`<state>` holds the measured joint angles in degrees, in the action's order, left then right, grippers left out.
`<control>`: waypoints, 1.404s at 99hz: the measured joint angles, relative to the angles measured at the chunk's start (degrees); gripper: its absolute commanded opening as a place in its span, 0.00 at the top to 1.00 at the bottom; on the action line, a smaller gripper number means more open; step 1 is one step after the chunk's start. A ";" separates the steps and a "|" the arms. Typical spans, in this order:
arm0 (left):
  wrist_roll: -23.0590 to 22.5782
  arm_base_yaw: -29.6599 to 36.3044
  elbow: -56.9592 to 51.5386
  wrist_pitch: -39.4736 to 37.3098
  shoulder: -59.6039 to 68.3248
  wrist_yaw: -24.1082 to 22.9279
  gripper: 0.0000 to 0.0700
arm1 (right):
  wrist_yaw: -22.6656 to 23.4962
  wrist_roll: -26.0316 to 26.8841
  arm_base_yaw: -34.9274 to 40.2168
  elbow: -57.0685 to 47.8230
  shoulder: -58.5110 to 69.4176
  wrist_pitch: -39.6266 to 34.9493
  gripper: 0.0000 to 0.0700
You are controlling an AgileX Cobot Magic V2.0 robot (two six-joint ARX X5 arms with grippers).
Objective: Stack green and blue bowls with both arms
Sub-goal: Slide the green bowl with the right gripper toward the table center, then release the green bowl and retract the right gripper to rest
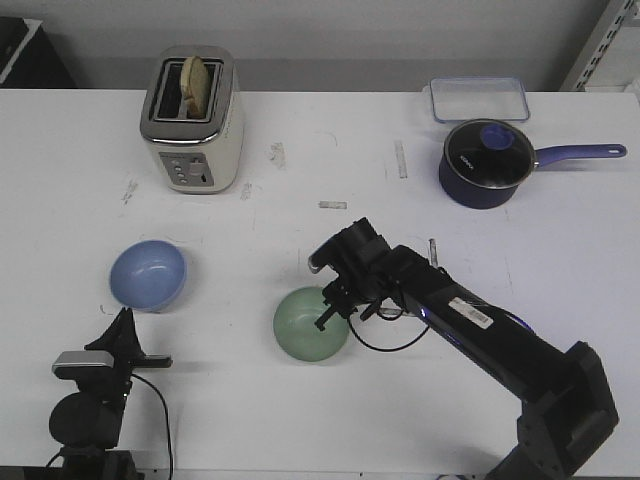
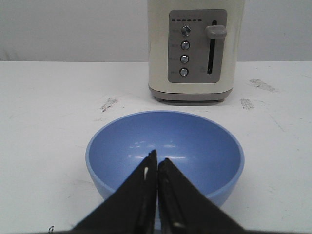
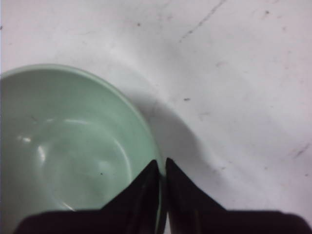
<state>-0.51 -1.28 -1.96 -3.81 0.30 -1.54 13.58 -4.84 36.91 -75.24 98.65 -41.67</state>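
Note:
The pale green bowl (image 1: 305,325) is at the table's front centre. My right gripper (image 1: 335,308) is shut on its right rim, one finger inside and one outside. In the right wrist view the rim of the green bowl (image 3: 73,146) runs between the tips of that gripper (image 3: 162,163). I cannot tell if the bowl is lifted. The light blue bowl (image 1: 147,275) sits upright at the front left. My left gripper (image 1: 123,320) is shut and empty just in front of it. In the left wrist view this gripper (image 2: 157,161) points at the near wall of the blue bowl (image 2: 195,141).
A cream toaster (image 1: 192,120) with bread in it stands at the back left, behind the blue bowl; it also shows in the left wrist view (image 2: 195,48). A dark blue lidded saucepan (image 1: 487,163) and a clear plastic container (image 1: 480,98) are at the back right.

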 measured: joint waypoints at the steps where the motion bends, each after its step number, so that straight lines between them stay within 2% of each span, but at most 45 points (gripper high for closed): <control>1: 0.00 0.00 0.00 0.00 0.00 0.00 1.00 | 0.00 0.02 -0.02 0.00 0.00 0.07 0.95; 6: 0.00 0.00 0.00 0.00 0.00 0.00 1.00 | -0.02 0.07 -0.11 0.00 0.00 0.20 0.81; 13: 0.00 0.00 0.00 0.00 0.00 0.00 1.00 | -0.04 0.13 -0.17 0.00 0.00 0.15 0.50; 17: 0.00 0.00 0.00 0.00 0.00 0.00 1.00 | 0.00 0.15 -0.17 0.00 0.00 0.11 0.37; 21: 0.00 0.00 0.00 0.00 0.00 0.00 1.00 | 0.13 0.17 -0.17 0.00 -0.02 0.02 0.33; 27: 0.00 0.00 0.00 0.00 0.00 0.00 1.00 | 0.15 0.20 -0.17 -0.04 -0.04 -0.13 0.32; 39: 0.00 0.00 0.00 0.00 0.00 0.00 1.00 | 0.09 0.17 -0.26 -1.01 -1.46 -0.55 0.33; 44: 0.00 0.00 0.00 0.00 0.00 0.00 1.00 | -0.09 0.20 -0.66 -1.84 -2.93 -0.48 0.38; 66: 0.00 0.00 0.00 0.00 0.00 0.00 1.00 | -0.26 0.20 -4.46 -4.44 -13.68 1.75 0.87; 74: 0.00 0.00 0.00 0.00 0.00 0.00 1.00 | -2.25 0.17 -6.71 -4.44 -17.25 1.60 1.00; 92: 0.00 0.00 0.00 0.00 0.00 0.00 1.00 | -9.42 0.20 -13.42 -3.32 -25.51 0.15 1.00; 105: -0.02 0.00 0.00 0.00 0.00 0.00 1.00 | -12.15 0.20 -18.97 1.92 -31.95 0.46 1.00; 123: 0.00 0.00 0.00 0.00 0.00 0.00 1.00 | -13.81 0.98 -27.08 17.29 -42.56 6.40 1.00; 139: 0.00 0.00 0.00 0.00 0.00 0.00 1.00 | -15.39 1.75 -31.32 31.82 -53.55 14.03 1.00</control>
<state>-0.51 -1.28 -1.96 -3.81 0.30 -1.54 -1.80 -3.09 5.58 -43.42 45.10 -27.64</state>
